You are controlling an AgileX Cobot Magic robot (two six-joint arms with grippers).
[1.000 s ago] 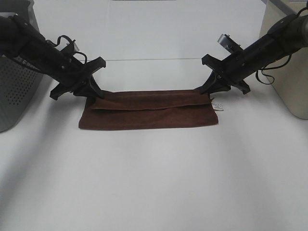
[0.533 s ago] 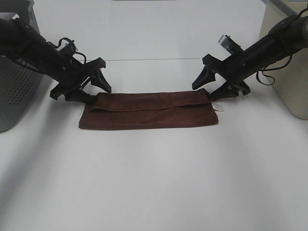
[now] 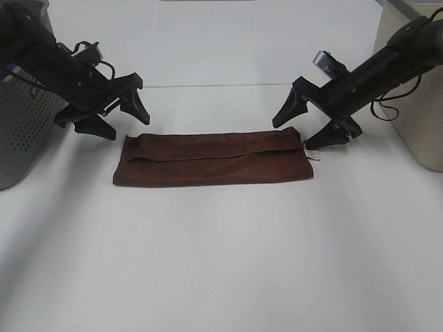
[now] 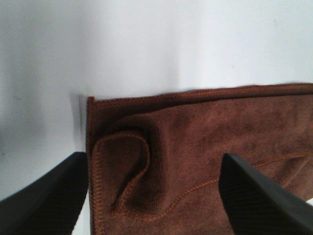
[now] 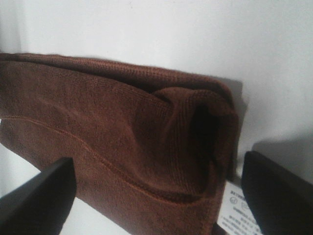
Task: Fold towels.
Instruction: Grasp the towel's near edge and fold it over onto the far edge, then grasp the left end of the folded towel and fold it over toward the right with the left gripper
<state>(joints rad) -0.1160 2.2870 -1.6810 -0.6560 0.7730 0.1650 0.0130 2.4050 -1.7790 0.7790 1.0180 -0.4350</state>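
The reddish-brown towel lies folded into a long strip on the white table, its far layer loosely overlapping the near one. A small white tag sticks out at its right end. My left gripper is open and empty, hovering just behind and left of the towel's left end. My right gripper is open and empty, just above the towel's right far corner. The left wrist view shows the curled left corner of the towel between open fingers. The right wrist view shows the bunched right end of the towel and the tag.
A grey perforated bin stands at the left edge behind my left arm. A beige container stands at the right edge behind my right arm. The white table stretches in front of the towel.
Both grippers have let go of the towel's far corners and opened, and the left one has drawn back and outward. The far layer now rests on the towel.
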